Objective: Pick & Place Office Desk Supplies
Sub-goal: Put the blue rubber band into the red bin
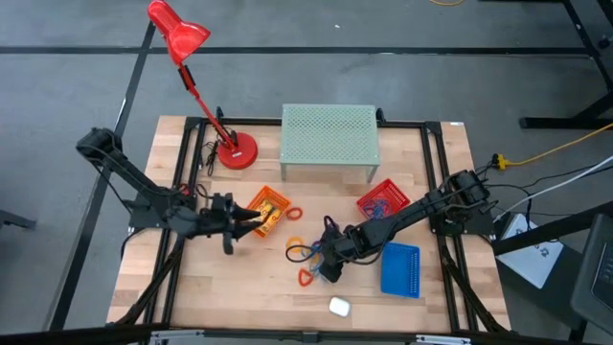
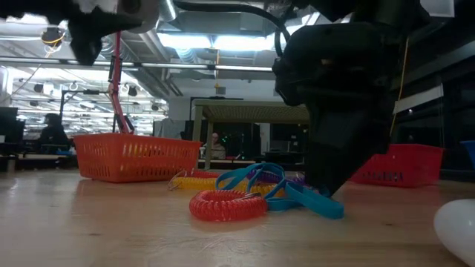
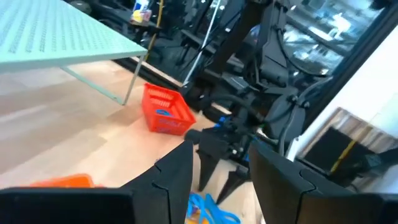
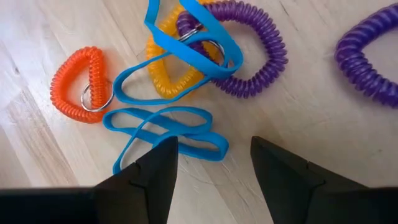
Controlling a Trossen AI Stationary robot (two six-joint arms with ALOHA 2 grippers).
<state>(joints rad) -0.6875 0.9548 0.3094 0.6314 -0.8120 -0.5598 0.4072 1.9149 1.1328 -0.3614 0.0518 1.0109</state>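
Right pincer (image 4: 211,162) open, above blue loops (image 4: 163,127)

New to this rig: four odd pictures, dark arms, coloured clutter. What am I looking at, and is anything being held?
Two robot arms work at a wooden table. One picture looks down from above, one level across the tabletop, and two come from cameras on the wrists. The left gripper is open beside the orange basket. The right gripper is open just above tangled blue loops and coiled loops. Also there: a red basket, a blue basket, a lamp and a green riser. Nothing is held.
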